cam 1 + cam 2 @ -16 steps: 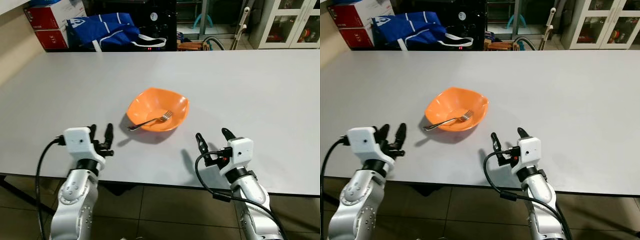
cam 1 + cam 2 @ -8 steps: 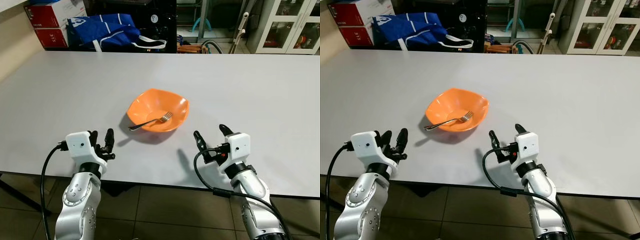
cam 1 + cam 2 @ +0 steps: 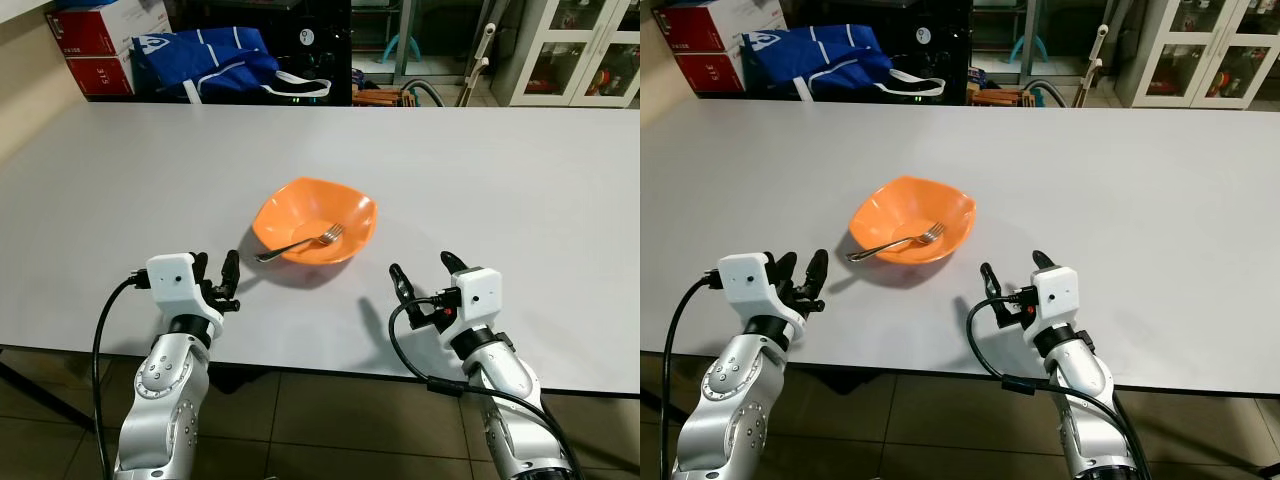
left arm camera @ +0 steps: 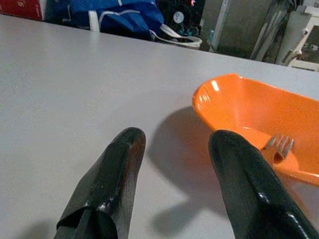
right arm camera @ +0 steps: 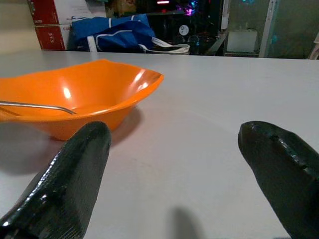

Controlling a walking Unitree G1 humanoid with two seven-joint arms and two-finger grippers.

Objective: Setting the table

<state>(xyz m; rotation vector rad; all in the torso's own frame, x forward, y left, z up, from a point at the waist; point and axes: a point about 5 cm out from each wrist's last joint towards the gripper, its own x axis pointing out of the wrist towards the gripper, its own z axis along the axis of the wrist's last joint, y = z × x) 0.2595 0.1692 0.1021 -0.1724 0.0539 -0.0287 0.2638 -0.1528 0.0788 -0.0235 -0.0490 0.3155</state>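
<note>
Orange bowl [image 3: 318, 216], squarish with rounded, upturned corners and a glossy inside, near the middle of the white table [image 3: 520, 180], somewhat toward the near edge. Metal fork [image 3: 300, 243] inside it, tines on the bowl's floor, handle leaning out over the near-left rim. Dark shadow cast on the tabletop at the bowl's near-left side.

Left gripper [image 3: 216, 275] just above the table's near edge, to the near-left of the bowl and apart from it; two black fingers [image 4: 113, 174] parted moderately, nothing between them, pointing toward the bowl's left rim. Right gripper [image 3: 423, 277] near the table edge to the near-right of the bowl, also clear of it; fingers [image 5: 75, 172] spread wide, holding nothing, aimed past the bowl's right side. Black cables looping from both white wrist housings down the silver arms.

Beyond the far edge of the table: blue bag [image 3: 205, 58], red and white boxes [image 3: 98, 50] at far left, glass-fronted cabinet [image 3: 580, 50] at far right.
</note>
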